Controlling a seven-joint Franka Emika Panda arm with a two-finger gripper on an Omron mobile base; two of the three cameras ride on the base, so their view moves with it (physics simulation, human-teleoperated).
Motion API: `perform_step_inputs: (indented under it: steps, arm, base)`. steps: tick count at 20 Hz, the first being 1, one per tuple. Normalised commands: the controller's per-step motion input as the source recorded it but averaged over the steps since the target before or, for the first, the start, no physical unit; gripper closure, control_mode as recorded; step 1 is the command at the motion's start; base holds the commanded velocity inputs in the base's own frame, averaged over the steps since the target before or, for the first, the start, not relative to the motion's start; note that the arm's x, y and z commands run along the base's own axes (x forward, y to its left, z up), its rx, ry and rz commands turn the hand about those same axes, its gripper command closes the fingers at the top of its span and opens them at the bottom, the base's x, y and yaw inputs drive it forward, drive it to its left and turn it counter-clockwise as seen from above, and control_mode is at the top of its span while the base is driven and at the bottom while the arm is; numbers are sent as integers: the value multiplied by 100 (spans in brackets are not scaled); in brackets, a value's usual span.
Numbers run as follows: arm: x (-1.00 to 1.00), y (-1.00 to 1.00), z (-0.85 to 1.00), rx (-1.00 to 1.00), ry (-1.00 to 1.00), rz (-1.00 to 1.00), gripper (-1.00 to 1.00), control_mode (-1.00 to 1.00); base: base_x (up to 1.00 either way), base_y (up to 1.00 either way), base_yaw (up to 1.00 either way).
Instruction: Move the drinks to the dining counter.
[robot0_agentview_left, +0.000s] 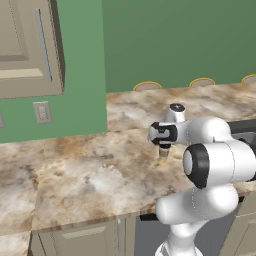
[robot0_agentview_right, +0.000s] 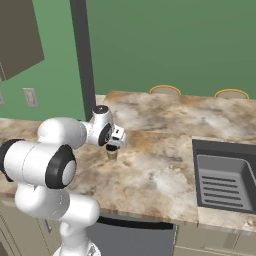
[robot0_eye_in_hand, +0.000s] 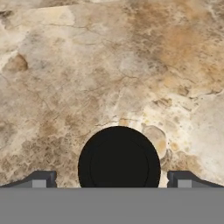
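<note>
Hovering spread wide above the paper cup on the marbled counter, the gripper holds nothing; descending off-centre could tip the light cup.

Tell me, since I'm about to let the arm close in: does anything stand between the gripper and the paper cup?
Nothing visible does. The gripper hangs directly above the paper cup, its dark lid sitting between the two spread fingertips. Around the cup, just bare marbled counter.
</note>
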Motion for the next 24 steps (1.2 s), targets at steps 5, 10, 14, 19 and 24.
perform_step_inputs:
  steps: [5,10,14,19,24]
  arm:
    - [0,-10,-22,0,0,0,-100,-100]
    - [0,-21,-15,0,0,0,-100,-100]
    - [4,-1,-13,0,0,0,-100,-100]
    - [1,0,-16,0,0,0,-100,-100]
    - [0,3,-23,0,0,0,-100,-100]
  base:
    - [0,0,0]
    - [0,0,0]
    - [0,0,0]
    - [0,0,0]
    - [0,0,0]
